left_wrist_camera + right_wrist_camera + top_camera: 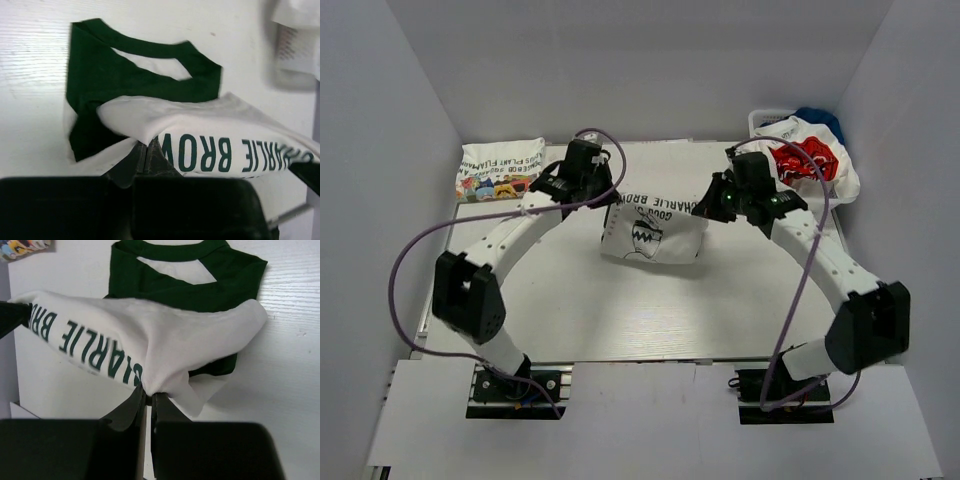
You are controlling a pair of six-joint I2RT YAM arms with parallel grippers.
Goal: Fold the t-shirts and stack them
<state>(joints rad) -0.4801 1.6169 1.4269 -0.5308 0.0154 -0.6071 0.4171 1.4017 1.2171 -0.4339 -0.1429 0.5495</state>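
- Left pincer [145,156] is pinched tight on a fold of white cloth at one end of the Charlie Brown tee [655,235], with nothing else in its grip
- Right pincer [148,397] is likewise clamped on a bunched white fold at the tee's other end, its two fingers pressed together with only cloth between them
- Dark green capitals on the tee read "CHARLIE BRO" from above, the last letters lost in the fold; the left wrist view shows "BROW" and the right wrist view "ARLIE BR"
- A second printed line on it begins "GOOD"; the rest I cannot tell, and a small cartoon drawing sits below the lettering
- The tee is held up over the middle of the table [570,310], strung between the two pincers and just near of them, its white body raised into a ridge
- Its dark green neck band [150,50] hangs below the pincers, partly covered by the white cloth
- A folded tee [500,170] with a row of colourful figures and black text too small to read rests at the far left corner, well apart from the left pincer
- A red-printed tee [807,160] is heaped over the white mesh basket [760,120] at the far right, just beyond the right pincer, with a blue cloth [820,120] behind it
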